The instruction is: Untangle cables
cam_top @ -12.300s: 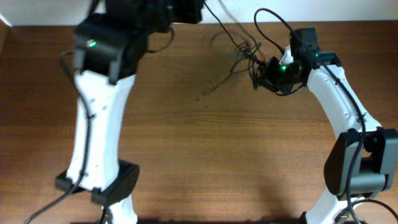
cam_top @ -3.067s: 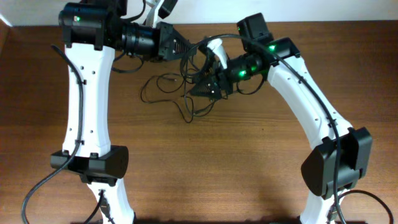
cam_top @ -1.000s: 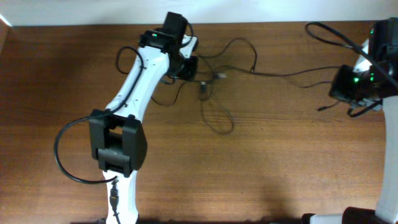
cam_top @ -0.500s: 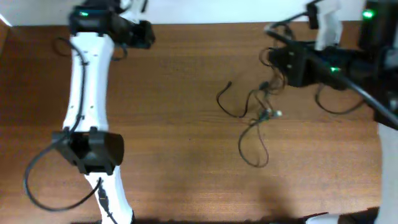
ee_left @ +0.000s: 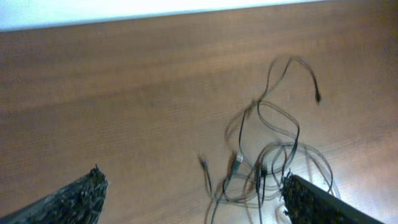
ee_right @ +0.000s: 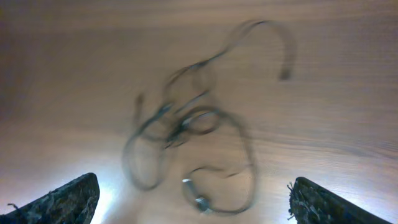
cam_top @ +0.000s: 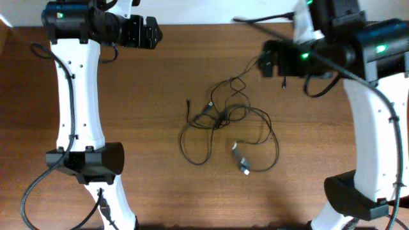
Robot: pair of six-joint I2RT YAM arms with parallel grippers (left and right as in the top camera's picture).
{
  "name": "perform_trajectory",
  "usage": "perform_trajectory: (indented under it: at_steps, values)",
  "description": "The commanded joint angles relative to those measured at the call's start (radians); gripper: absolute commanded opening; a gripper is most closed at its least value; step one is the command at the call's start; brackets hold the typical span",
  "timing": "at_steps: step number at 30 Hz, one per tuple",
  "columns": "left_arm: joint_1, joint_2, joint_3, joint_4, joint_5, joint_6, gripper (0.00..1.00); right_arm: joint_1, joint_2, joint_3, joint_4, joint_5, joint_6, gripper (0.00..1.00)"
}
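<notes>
A brown wooden table (cam_top: 192,191) with fine grain running side to side fills nearly the whole overhead view. Beyond its far edge lies a plain white surface (cam_top: 211,11), wall or floor, I cannot tell which. It also shows past the far left corner. The left wrist view catches the same white band. In the right wrist view a pale patch of glare (ee_right: 115,199) lies on the blurred wood.

My overhead looks straight down on the table (cam_top: 153,191); both raised wrist cameras face down, sharing the cables (cam_top: 216,119).
</notes>
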Motion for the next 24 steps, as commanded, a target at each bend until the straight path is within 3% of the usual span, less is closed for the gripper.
perform_trajectory:
  at_steps: [1, 7, 8, 10, 14, 17, 24]
  values:
    - [-0.026, 0.001, 0.005, -0.092, 0.011, 0.05, 0.89, -0.153, -0.024, 0.008, -0.006, 0.055, 0.002, 0.99]
    - [-0.183, 0.014, -0.06, -0.205, -0.041, 0.048, 0.83, -0.299, -0.024, 0.007, -0.006, 0.001, -0.035, 0.99]
    - [-0.225, 0.015, -0.112, -0.19, -0.042, 0.048, 0.73, -0.3, -0.024, 0.006, -0.006, 0.002, -0.048, 0.99]
    - [-0.297, 0.014, -0.244, -0.116, -0.051, 0.016, 0.64, -0.298, -0.024, 0.004, -0.006, 0.002, -0.048, 0.99]
    - [-0.4, 0.015, -0.524, 0.073, -0.05, 0.004, 0.58, -0.298, -0.024, 0.004, -0.006, 0.002, -0.048, 0.99]
    - [-0.463, 0.015, -0.744, 0.227, -0.064, 0.076, 0.5, -0.298, -0.024, -0.006, -0.006, 0.002, -0.048, 0.99]
    - [-0.505, 0.015, -0.925, 0.439, -0.041, 0.214, 0.45, -0.298, -0.024, -0.139, -0.004, 0.005, -0.072, 0.99]
